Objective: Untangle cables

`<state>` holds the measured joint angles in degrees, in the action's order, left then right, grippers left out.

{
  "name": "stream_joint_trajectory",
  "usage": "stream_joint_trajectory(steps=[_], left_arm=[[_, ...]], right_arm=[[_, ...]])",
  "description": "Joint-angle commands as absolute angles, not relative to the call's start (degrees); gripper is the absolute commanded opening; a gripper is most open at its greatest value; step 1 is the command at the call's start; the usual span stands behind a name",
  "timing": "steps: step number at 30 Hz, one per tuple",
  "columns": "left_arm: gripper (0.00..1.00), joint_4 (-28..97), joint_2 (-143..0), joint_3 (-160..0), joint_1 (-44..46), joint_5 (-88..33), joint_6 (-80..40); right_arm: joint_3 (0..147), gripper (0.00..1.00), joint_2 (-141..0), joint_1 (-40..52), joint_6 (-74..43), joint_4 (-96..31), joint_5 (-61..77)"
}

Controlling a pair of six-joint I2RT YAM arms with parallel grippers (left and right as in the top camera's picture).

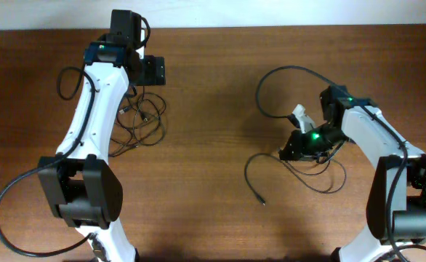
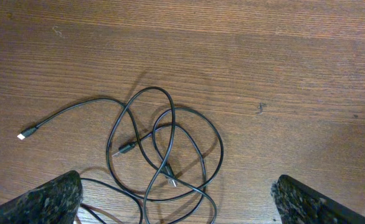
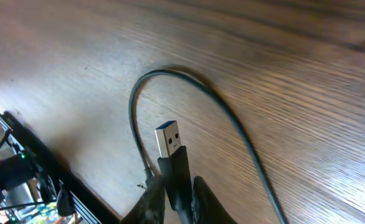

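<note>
Black cables (image 2: 172,124) are lying looped on the wooden table (image 2: 263,50) beneath my left pincer (image 2: 182,200), gaping wide and empty. My right pincer (image 3: 177,190) is pinching one cable's blue-tongued USB plug (image 3: 169,140).

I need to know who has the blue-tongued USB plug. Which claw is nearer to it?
Right. The right claw is shut on the USB plug, pinching its black housing. The left claw hangs open over the other tangled cables, well apart from it.
</note>
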<state>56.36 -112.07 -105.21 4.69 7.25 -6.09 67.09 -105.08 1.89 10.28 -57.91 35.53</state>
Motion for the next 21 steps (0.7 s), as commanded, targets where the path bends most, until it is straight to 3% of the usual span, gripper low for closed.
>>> stream_joint_trajectory(steps=[1, 10, 21], left_arm=[[0.99, 56.29, -112.53, -105.03, 4.34, 6.83, -6.42], [0.99, 56.29, -112.53, -105.03, 4.34, 6.83, -6.44], [0.99, 56.29, -112.53, -105.03, 4.34, 6.83, -6.42]], right_arm=[[67.72, 0.15, -105.25, 5.78, 10.28, -58.06, 36.86], [67.7, 0.14, -105.25, 16.99, 9.47, -57.65, 35.62], [67.68, 0.14, -105.27, 29.28, -8.08, -52.36, 18.79]])
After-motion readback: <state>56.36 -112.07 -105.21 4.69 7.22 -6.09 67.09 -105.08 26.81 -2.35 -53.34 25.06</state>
